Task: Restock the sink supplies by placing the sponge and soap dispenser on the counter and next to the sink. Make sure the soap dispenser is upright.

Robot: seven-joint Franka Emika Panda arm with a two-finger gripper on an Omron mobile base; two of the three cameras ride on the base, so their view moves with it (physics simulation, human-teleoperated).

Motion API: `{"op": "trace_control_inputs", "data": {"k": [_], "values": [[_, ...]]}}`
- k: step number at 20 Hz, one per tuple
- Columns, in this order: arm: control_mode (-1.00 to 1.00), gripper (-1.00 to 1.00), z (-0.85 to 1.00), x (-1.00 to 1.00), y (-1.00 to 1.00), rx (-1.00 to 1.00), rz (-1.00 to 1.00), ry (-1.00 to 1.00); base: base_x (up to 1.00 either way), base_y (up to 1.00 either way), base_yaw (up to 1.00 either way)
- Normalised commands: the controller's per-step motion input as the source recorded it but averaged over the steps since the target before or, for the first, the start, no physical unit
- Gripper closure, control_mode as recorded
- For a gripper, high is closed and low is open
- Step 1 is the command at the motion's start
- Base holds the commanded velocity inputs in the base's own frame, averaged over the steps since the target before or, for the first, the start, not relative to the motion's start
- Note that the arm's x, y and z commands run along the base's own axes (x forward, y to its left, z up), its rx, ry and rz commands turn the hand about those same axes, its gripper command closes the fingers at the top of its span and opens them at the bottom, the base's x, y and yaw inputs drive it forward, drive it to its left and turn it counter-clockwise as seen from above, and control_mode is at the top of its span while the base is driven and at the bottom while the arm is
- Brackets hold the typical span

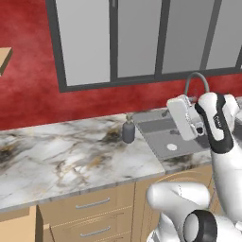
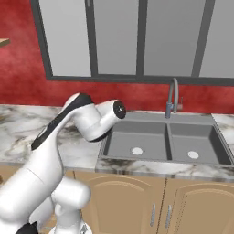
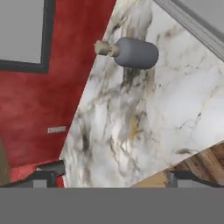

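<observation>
The dispenser (image 1: 128, 132) stands upright on the counter (image 1: 61, 160), just beside the sink's (image 1: 165, 137) left rim; the pincer (image 3: 112, 178) is released and holds nothing.

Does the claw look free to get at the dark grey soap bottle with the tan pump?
Probably yes: the dark grey soap bottle stands alone on bare marble counter ahead of the open claw.

soap dispenser (image 1: 128, 131) upright on counter (image 1: 71, 156) | just left of sink (image 1: 172, 137)

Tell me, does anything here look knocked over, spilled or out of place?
Nothing stands out. The soap dispenser stands upright on the counter, just left of the sink. It only looks sideways in the hand view because that camera is rolled. No spills or damage show.
</observation>
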Motion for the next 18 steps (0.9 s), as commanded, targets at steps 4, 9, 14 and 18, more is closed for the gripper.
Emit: {"op": "trace_control_inputs", "data": {"k": [4, 9, 14, 18], "values": [[-1.0, -1.0, 0.21, -1.0, 0.0, -0.45, 0.02, -0.45, 0.0, 0.0, 0.0], [-1.0, -1.0, -0.06, -0.85, 0.11, -0.44, 0.11, -0.24, 0.0, 0.0, 0.0], [-1.0, -1.0, -0.2, -0.03, 0.58, -0.28, 0.1, 0.07, 0.0, 0.0, 0.0], [-1.0, -1.0, -0.12, 0.03, 0.08, -0.04, 0.02, 0.05, 0.0, 0.0, 0.0]]}}
